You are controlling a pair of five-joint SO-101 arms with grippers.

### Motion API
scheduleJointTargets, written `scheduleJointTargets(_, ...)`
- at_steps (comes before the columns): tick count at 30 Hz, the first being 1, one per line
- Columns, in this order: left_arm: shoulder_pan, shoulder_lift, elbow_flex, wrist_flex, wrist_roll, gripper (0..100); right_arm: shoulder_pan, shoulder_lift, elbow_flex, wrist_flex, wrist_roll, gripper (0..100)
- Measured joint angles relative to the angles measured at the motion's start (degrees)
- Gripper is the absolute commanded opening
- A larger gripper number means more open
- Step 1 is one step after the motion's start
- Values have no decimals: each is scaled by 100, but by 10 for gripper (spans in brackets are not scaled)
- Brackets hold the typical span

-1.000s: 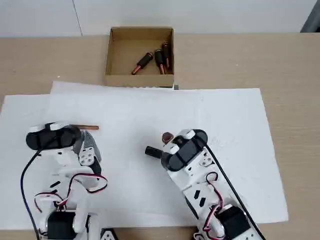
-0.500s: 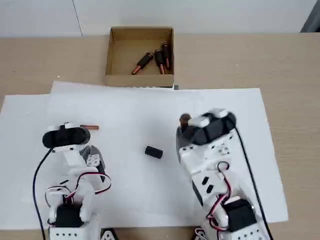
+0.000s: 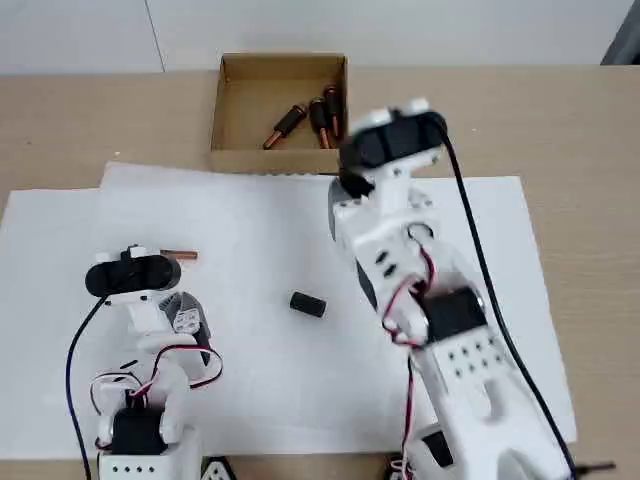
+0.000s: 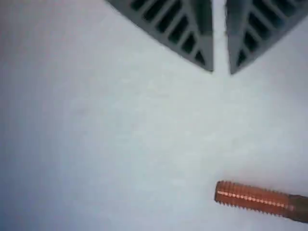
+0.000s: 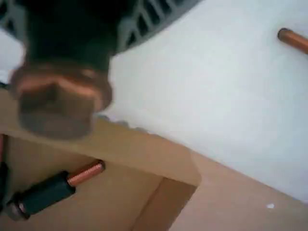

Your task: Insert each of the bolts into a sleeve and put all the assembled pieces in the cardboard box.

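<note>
My right gripper (image 3: 348, 178) hangs over the near right corner of the cardboard box (image 3: 228, 112). It is shut on an assembled piece (image 5: 62, 98), a black sleeve with a copper bolt head facing the camera. Several assembled pieces (image 3: 312, 117) lie in the box, one of them (image 5: 45, 191) close below the held one. A loose black sleeve (image 3: 308, 304) lies mid-paper. A bare copper bolt (image 3: 180, 255) lies by the left arm (image 3: 135, 275). My left gripper (image 4: 219, 53) hovers shut and empty a short way from that bolt (image 4: 260, 199).
White paper (image 3: 250, 215) covers the table's near part, and the box stands just beyond its far edge. The bolt (image 5: 293, 39) shows far off in the right wrist view. The right arm's body (image 3: 440, 330) stretches across the paper's right half.
The right arm has swung from mid-paper out to the box with the assembled piece in its gripper. The black sleeve stayed on the paper. The left arm shifted slightly.
</note>
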Motion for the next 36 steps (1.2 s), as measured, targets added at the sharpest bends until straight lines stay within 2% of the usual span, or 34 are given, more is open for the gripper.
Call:
scheduleJointTargets(5,0,0,0,0,0,6,0,1152,-932,-9,70,3)
scheduleJointTargets(16,0,0,0,0,0,6,0,3895,-3578,-44,1152,3)
scheduleJointTargets(21,0,0,0,0,0,6,0,5169,-4607,-642,1749,3)
scheduleJointTargets(30,0,0,0,0,0,6,0,6901,-5125,-2057,3684,7)
scheduleJointTargets(36,0,0,0,0,0,6,-9,7437,-5125,-2391,4255,28)
